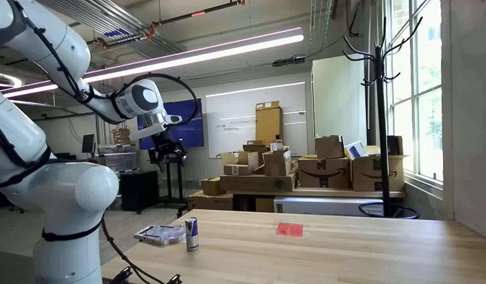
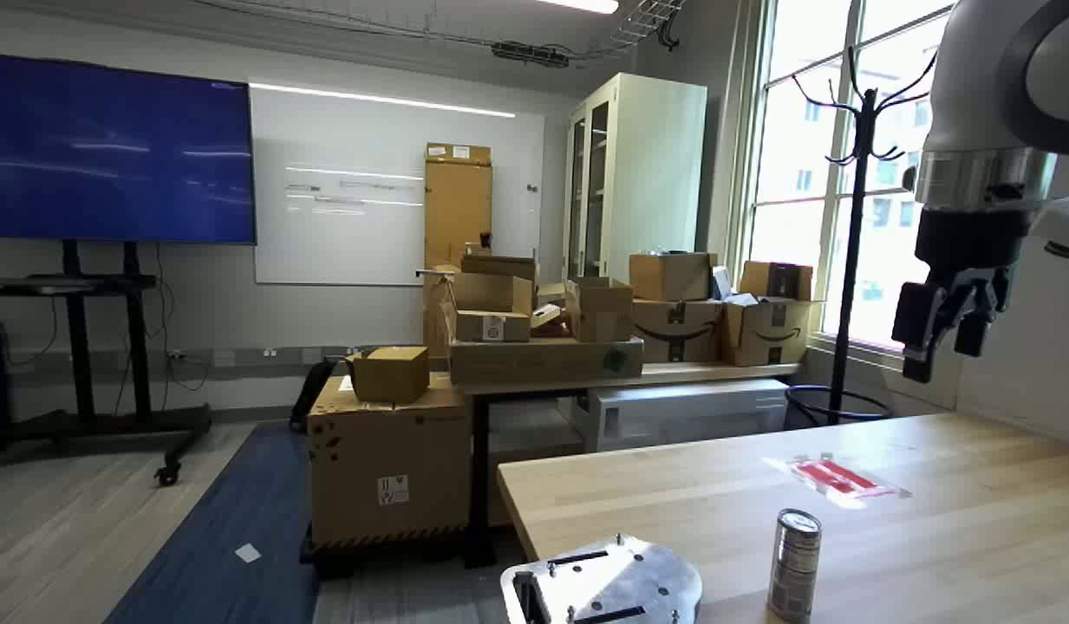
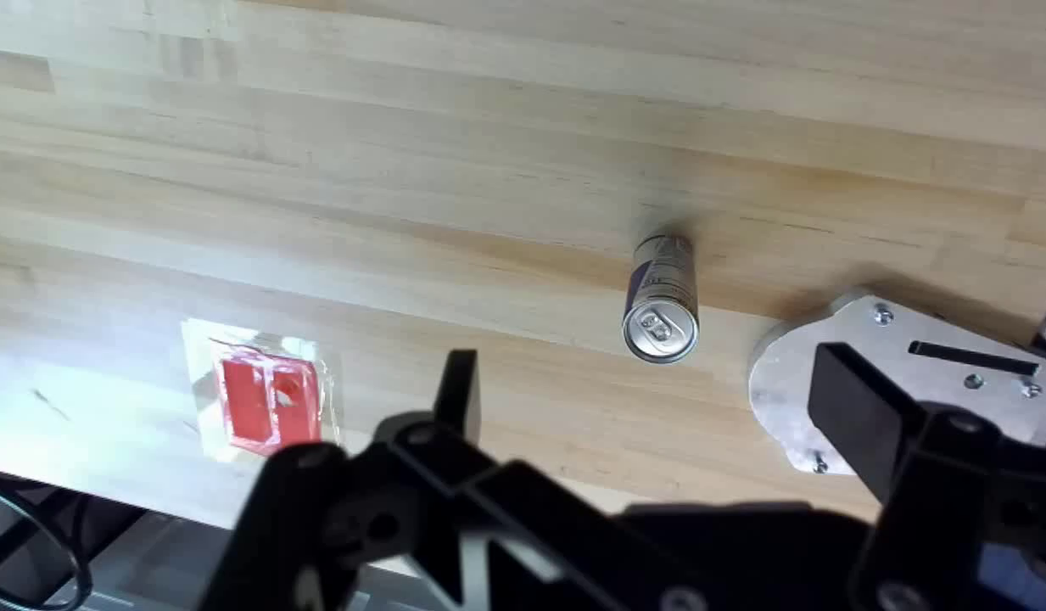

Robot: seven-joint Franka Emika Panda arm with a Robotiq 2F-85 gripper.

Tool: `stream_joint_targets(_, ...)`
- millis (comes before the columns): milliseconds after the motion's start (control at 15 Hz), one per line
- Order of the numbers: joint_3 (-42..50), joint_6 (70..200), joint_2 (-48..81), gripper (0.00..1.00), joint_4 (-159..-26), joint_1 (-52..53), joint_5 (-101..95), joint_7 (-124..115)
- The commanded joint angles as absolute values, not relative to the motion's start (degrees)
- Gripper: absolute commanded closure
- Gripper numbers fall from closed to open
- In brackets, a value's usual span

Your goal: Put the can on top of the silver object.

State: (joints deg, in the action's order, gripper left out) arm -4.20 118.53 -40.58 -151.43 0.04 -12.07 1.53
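Observation:
The can (image 1: 191, 234) is slim, blue and silver, and stands upright on the wooden table. It also shows in an exterior view (image 2: 794, 568) and in the wrist view (image 3: 662, 297), silver lid toward the camera. The silver object (image 1: 160, 233) is a low flat metal plate with slots and screws beside the can, apart from it. It also shows in an exterior view (image 2: 603, 579) and at the right of the wrist view (image 3: 790, 373), partly hidden by a finger. My gripper (image 3: 648, 382) is open and empty, high above the table in both exterior views (image 1: 167, 159) (image 2: 943, 355).
A flat red patch (image 1: 289, 229) is taped to the table (image 1: 325, 260), away from the can. Cardboard boxes (image 1: 323, 173) stand on a bench behind the table, and a black coat rack (image 1: 382, 138) stands near the window. A cable (image 1: 120, 252) hangs by the arm base.

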Motion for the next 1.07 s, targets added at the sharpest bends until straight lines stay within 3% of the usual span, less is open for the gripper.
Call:
stream_joint_targets(0,-3.8,118.3,-40.5,0.00,-151.3,0.5,-12.3,1.3)
stream_joint_targets(1000,-3.6,120.5,-35.4,0.00,-147.7,0.3,-12.9,2.0)
